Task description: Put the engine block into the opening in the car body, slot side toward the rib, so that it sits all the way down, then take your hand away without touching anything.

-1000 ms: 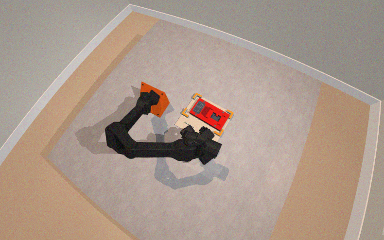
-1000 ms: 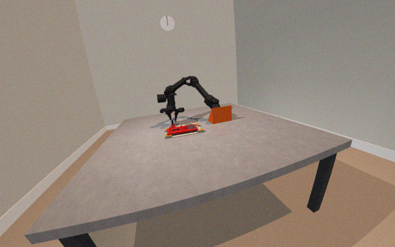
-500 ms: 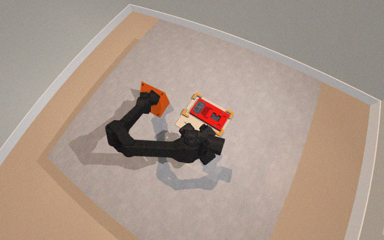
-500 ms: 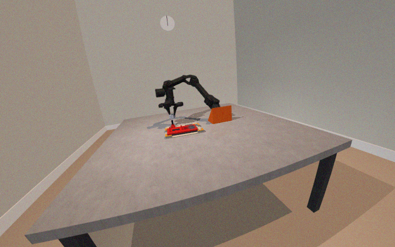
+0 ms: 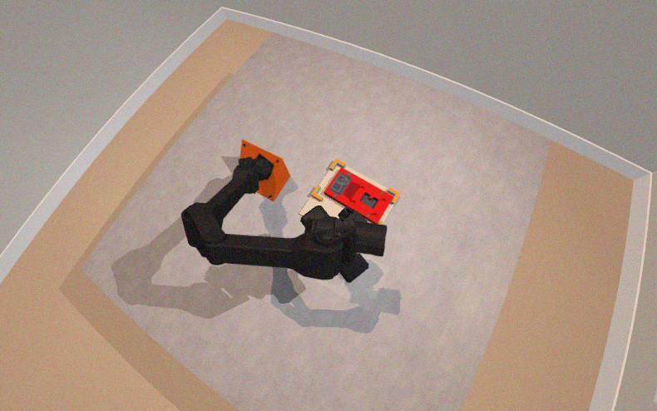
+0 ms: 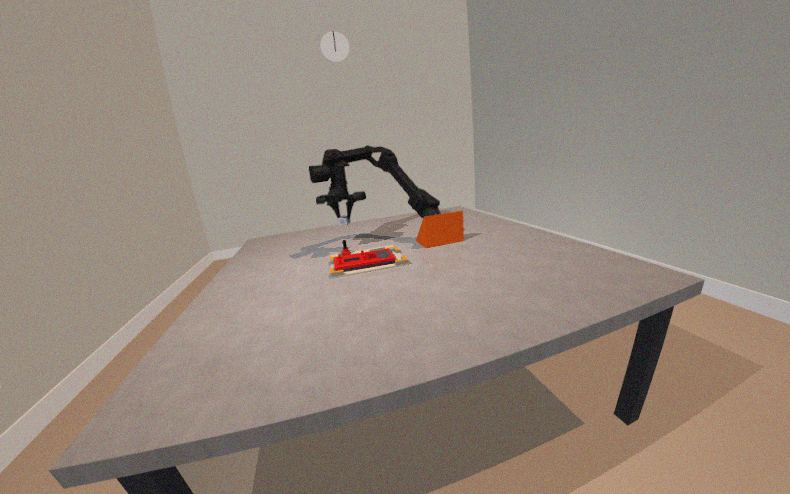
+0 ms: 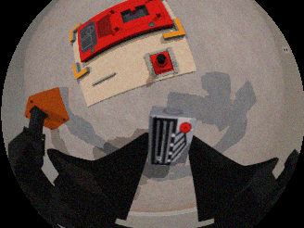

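Note:
My gripper (image 6: 342,216) (image 7: 170,139) is shut on the engine block (image 6: 343,221) (image 7: 167,135), a small grey ribbed block with a red dot. It holds the block in the air, well above the table and behind the car body. The red car body (image 5: 353,188) (image 6: 367,257) (image 7: 120,20) lies flat on a beige board (image 5: 314,205) (image 7: 118,82) between orange corner brackets. Its dark notched opening (image 5: 370,200) (image 7: 135,16) faces up. In the top view the arm's wrist hides the gripper and the block.
A small red stand with a black knob (image 7: 162,62) (image 6: 345,247) sits on the board near the car body. The arm's orange base plate (image 5: 271,176) (image 6: 441,228) (image 7: 50,107) stands behind the board. The grey table (image 6: 407,326) ends in a curved front edge.

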Robot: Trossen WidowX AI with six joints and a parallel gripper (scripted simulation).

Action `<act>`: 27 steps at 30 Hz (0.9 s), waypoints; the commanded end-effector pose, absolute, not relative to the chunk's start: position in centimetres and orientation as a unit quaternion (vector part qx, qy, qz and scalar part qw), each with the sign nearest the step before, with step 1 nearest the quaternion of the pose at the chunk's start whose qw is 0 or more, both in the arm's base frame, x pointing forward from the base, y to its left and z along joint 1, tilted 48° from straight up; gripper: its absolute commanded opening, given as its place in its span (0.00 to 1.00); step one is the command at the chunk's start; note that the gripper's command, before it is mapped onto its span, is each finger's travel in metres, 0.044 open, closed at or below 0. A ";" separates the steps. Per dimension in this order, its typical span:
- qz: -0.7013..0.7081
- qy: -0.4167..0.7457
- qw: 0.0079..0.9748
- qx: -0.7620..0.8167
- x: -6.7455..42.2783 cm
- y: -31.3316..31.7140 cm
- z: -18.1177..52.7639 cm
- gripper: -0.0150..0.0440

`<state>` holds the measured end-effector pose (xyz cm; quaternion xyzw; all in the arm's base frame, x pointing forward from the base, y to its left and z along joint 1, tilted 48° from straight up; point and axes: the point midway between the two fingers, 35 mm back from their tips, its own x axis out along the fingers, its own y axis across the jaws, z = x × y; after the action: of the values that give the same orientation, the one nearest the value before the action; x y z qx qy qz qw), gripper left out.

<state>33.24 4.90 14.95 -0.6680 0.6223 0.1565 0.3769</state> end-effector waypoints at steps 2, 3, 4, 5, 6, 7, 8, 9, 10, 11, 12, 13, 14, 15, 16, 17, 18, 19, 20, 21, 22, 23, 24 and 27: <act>0.157 0.624 0.376 -0.666 32.9 5.8 15.9 0.25; 0.156 0.625 0.376 -0.666 32.8 5.9 16.1 0.25; 0.156 0.625 0.375 -0.667 32.7 6.0 16.2 0.25; 0.156 0.625 0.375 -0.667 32.7 6.0 16.3 0.25; 0.155 0.625 0.376 -0.666 32.7 6.0 16.2 0.25; 0.153 0.626 0.379 -0.664 32.8 6.1 16.1 0.25; 0.148 0.627 0.384 -0.662 32.8 6.3 15.9 0.25; 0.143 0.628 0.389 -0.658 32.9 6.4 15.6 0.25; 0.138 0.629 0.395 -0.655 32.9 6.6 15.3 0.25; 0.133 0.630 0.401 -0.652 33.0 6.7 15.0 0.25; 0.128 0.632 0.406 -0.648 33.1 6.9 14.7 0.25; 0.122 0.633 0.412 -0.644 33.1 7.1 14.5 0.25; 0.117 0.634 0.417 -0.641 33.2 7.2 14.2 0.25; 0.112 0.635 0.423 -0.637 33.2 7.4 13.9 0.25; 0.106 0.636 0.428 -0.633 33.3 7.5 13.6 0.25; 0.101 0.637 0.434 -0.629 33.3 7.7 13.3 0.25; 0.096 0.637 0.440 -0.625 33.4 7.8 13.0 0.25; 0.090 0.638 0.445 -0.621 33.4 8.0 12.8 0.25; 0.085 0.639 0.451 -0.617 33.5 8.1 12.5 0.25; 0.079 0.640 0.457 -0.613 33.5 8.3 12.2 0.25; 0.074 0.641 0.462 -0.609 33.5 8.4 11.9 0.25; 0.069 0.641 0.467 -0.604 33.6 8.6 11.6 0.25; 0.063 0.642 0.473 -0.600 33.6 8.7 11.3 0.25; 0.046 0.643 0.489 -0.587 33.7 9.1 10.4 0.25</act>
<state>33.80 8.77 11.44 -0.5980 0.6396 0.0563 0.4797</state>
